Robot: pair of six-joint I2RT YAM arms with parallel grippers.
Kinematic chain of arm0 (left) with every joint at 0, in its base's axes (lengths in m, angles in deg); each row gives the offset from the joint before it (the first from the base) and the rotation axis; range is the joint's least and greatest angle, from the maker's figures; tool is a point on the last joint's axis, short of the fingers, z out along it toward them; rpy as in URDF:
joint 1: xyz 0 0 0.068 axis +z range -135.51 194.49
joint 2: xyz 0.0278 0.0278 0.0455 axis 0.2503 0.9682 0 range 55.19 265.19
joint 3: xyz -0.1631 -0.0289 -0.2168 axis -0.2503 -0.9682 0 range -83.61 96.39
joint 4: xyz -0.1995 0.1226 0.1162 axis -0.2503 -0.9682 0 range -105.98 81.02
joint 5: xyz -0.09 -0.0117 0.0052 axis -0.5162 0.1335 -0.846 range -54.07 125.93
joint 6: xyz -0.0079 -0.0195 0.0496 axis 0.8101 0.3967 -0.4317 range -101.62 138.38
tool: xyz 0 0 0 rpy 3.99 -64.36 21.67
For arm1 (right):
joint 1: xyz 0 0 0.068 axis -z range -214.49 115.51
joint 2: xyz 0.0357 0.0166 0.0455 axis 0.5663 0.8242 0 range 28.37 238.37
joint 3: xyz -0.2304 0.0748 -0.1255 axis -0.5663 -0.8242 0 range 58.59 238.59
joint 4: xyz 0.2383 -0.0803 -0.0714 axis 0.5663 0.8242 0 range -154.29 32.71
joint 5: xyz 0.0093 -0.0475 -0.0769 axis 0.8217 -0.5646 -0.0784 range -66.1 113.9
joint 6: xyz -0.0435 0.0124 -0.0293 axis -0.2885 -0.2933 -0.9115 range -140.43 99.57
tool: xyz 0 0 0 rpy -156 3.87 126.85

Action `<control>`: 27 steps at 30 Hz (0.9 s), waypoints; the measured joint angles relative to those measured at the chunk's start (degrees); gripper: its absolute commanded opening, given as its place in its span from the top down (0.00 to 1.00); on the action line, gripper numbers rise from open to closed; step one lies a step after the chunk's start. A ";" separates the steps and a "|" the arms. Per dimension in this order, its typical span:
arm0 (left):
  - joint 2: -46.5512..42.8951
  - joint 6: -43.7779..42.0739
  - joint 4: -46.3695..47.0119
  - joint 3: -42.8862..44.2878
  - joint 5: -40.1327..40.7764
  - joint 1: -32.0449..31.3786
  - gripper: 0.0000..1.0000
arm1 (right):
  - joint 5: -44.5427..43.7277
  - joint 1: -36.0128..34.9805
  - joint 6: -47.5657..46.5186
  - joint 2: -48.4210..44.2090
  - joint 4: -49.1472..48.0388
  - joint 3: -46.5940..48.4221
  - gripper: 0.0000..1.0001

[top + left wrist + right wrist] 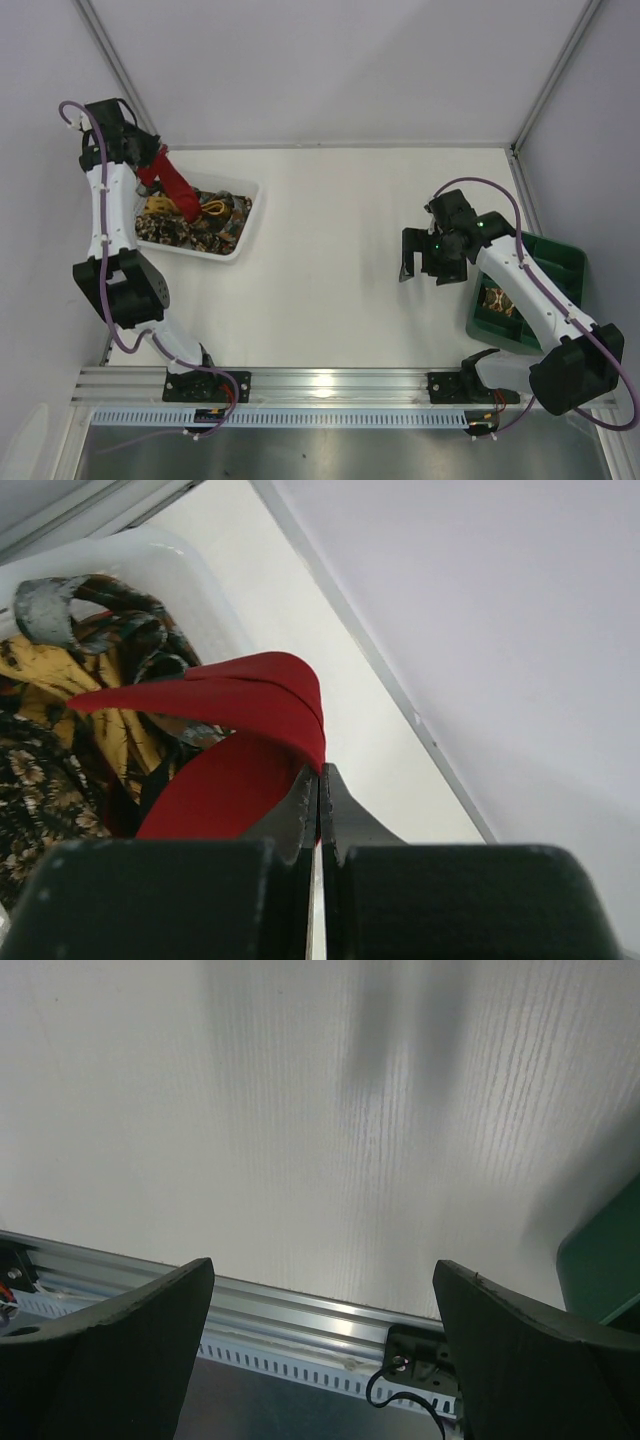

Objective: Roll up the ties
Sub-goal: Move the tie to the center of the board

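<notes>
At the far-left corner of the white basket (246, 212), my left gripper (319, 776) is pinched right down, fingers pressed flat together with a fold of the red tie (235, 765) nipped between the tips. It's a thin bite on the cloth's edge, I'd say, chosen so the fabric drapes rather than bunches. Outward from the pinch, the red band arches over and slants down into the basket, lying on top of the tangled heap of patterned ties (195, 228), brown-gold and yellow, that fills it. Being the top piece, it looks like the easy one to draw out without dragging the others along. How much of it is trapped under them I can't tell from here. Well away from the basket, across the bare table (340, 200), my right gripper (420, 258) hangs with its jaws spread wide and nothing between them, probably waiting to take the loose end once the tie lies flat. Farther again from the basket sits the green tray (562, 262), with something brown-gold in one compartment, likely a finished roll.
</notes>
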 measured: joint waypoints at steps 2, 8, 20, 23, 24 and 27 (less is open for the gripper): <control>-1.05 0.00 0.59 0.00 -1.66 0.00 1.00 | 0.09 0.00 0.46 -0.07 -0.13 -0.42 0.00; -7.65 -0.02 1.81 0.70 -5.90 0.02 1.00 | 0.81 0.02 0.74 -0.07 -0.87 -0.59 0.00; -17.09 4.90 7.41 1.42 -18.40 -0.20 1.00 | 3.85 2.12 1.14 0.20 -3.30 -0.59 0.00; -17.84 6.51 10.95 1.40 -22.71 -3.96 1.00 | 6.01 3.74 1.70 0.20 -3.76 -0.59 0.00; -18.10 6.84 12.22 1.11 -23.76 -6.01 0.99 | 7.10 4.35 2.08 0.20 -3.98 -0.59 0.00; -19.67 7.15 16.52 -2.01 -25.75 -15.15 1.00 | 11.15 6.29 3.23 0.22 -5.16 -0.59 0.00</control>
